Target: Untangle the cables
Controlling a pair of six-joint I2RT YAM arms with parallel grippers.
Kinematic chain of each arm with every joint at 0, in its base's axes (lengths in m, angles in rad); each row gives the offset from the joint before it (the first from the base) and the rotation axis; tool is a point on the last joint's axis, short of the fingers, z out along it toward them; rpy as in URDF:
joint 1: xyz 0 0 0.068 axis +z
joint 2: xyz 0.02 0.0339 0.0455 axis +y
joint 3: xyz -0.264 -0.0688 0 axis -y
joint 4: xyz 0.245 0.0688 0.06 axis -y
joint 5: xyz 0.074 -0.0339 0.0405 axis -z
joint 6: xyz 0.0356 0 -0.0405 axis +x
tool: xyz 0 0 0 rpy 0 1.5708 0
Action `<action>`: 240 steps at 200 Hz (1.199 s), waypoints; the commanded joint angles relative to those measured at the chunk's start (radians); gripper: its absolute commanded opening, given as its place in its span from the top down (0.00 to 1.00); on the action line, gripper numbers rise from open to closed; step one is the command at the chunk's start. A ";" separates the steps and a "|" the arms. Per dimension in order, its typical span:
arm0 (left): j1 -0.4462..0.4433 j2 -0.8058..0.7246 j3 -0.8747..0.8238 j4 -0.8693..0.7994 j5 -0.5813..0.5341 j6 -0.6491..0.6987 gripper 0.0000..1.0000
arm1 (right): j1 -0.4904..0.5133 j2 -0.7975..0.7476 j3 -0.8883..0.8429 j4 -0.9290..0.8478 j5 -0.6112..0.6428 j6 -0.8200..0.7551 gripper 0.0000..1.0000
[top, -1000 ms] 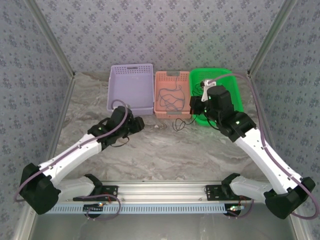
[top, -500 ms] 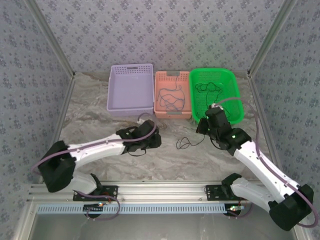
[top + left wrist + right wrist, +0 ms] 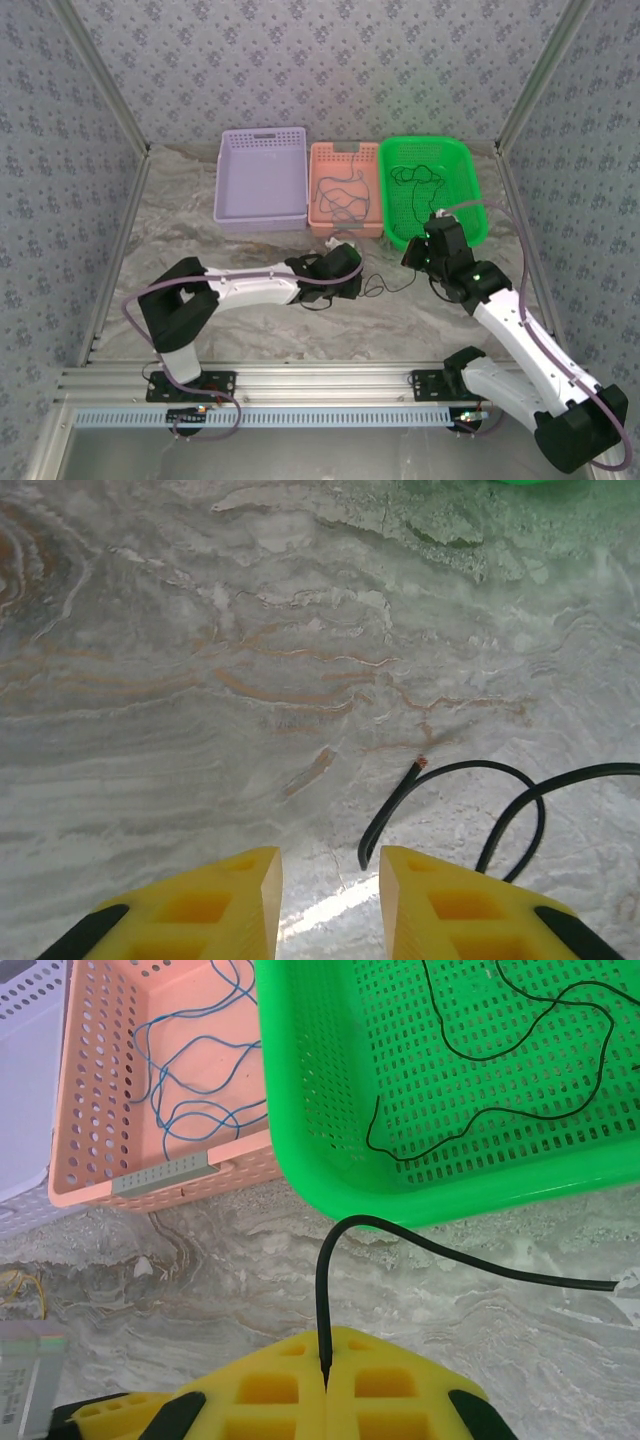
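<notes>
Marble-patterned desk [image 3: 250, 330] runs across the cell, with three baskets in a row at its far edge: purple basket [image 3: 262, 185] on the left, orange basket [image 3: 345, 231] in the middle, green basket [image 3: 455, 190] on the right.

Both arms reach into the bare stretch in front of them. The right gripper [image 3: 412, 255] sits just before the green basket, its jaws pressed together on a black cable [image 3: 385, 285] that trails leftward over the desk. The left gripper [image 3: 350, 270] hangs low, just beside that cable's other end. Its jaws stand a narrow gap apart and pinch nothing.

By my reckoning the job is mostly done. A blue cable [image 3: 205, 1118] lies loose in the orange basket and a second black cable [image 3: 500, 1110] lies loose in the green one, each apart from the rest. What is left is the strand on the desk, and I can make out nothing in the purple basket.

From above, the desk strand is only a faint squiggle between the two arms. The right wrist camera shows the right gripper [image 3: 325, 1375] with that cable [image 3: 450, 1250] rising out of the seam between the closed jaws and curving off to a free end. The left wrist camera shows the left gripper [image 3: 330, 865] with daylight between its yellow fingers [image 3: 200, 905]. There the cable [image 3: 470, 770] lies in a loop on the marble, its cut tip showing copper and one bend lying at the mouth of the gap.
</notes>
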 commanded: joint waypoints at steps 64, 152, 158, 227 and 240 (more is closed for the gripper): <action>0.025 0.092 0.021 0.144 0.109 0.137 0.67 | -0.027 -0.009 -0.013 0.005 -0.041 -0.008 1.00; 0.046 0.102 -0.006 0.206 0.106 0.130 0.68 | -0.060 -0.014 -0.008 -0.010 -0.063 -0.061 1.00; 0.046 0.093 -0.015 0.214 0.115 0.138 0.68 | -0.070 -0.011 -0.009 -0.006 -0.084 -0.075 1.00; 0.109 0.130 -0.010 0.259 0.249 0.227 0.70 | -0.241 0.052 -0.009 0.017 -0.400 -0.224 1.00; 0.121 0.136 -0.011 0.281 0.262 0.226 0.73 | -0.257 0.058 -0.012 0.014 -0.419 -0.230 1.00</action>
